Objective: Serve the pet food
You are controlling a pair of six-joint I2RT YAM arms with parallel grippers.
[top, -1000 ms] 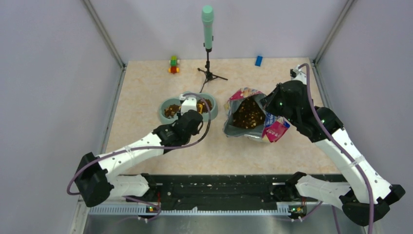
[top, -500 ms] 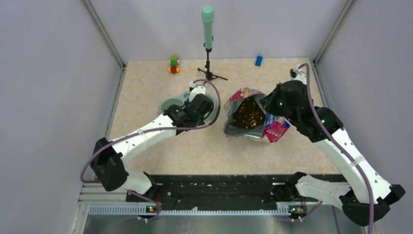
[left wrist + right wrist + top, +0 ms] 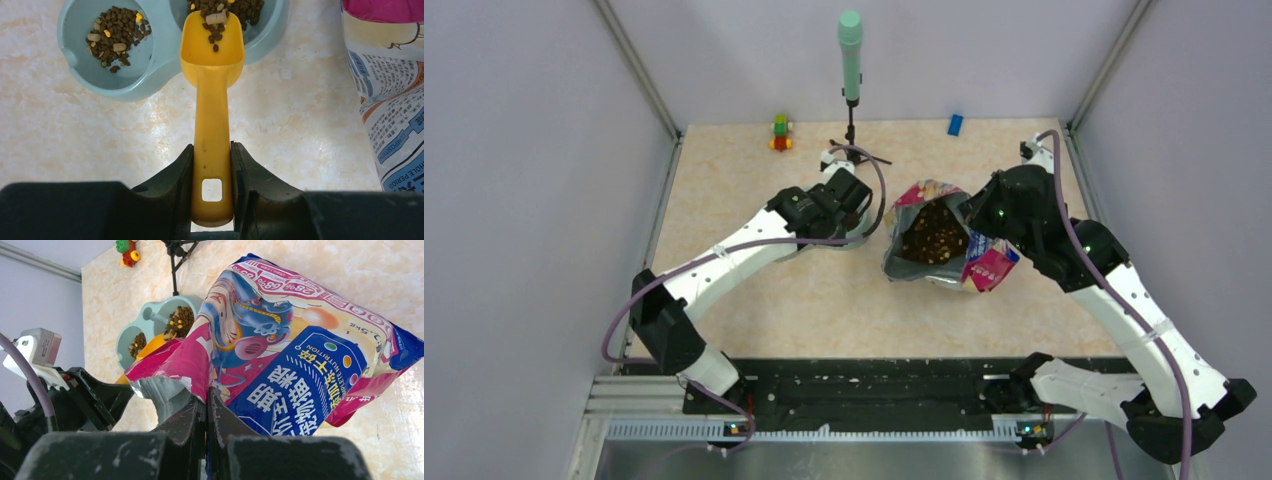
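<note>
Pet food (image 3: 215, 35) in scoop (image 3: 212, 115) — left hand (image 3: 212, 148) clamps it; right hand (image 3: 206, 399) pinches bag (image 3: 280, 365)

The left arm (image 3: 724, 265) and right arm (image 3: 1134, 310) look alike: white links dotted with small dark screws, joined by bulky black joints. A purple cable (image 3: 883, 190) trails along each. The left gripper (image 3: 212, 150) and right gripper (image 3: 206, 400) have matte black fingers.

Food bag (image 3: 385, 100), side panel: "COMPOSITION", "WHOLE PERIOD". Front panel, seen upside down: "NUTRITION", "68%", large Chinese characters.
</note>
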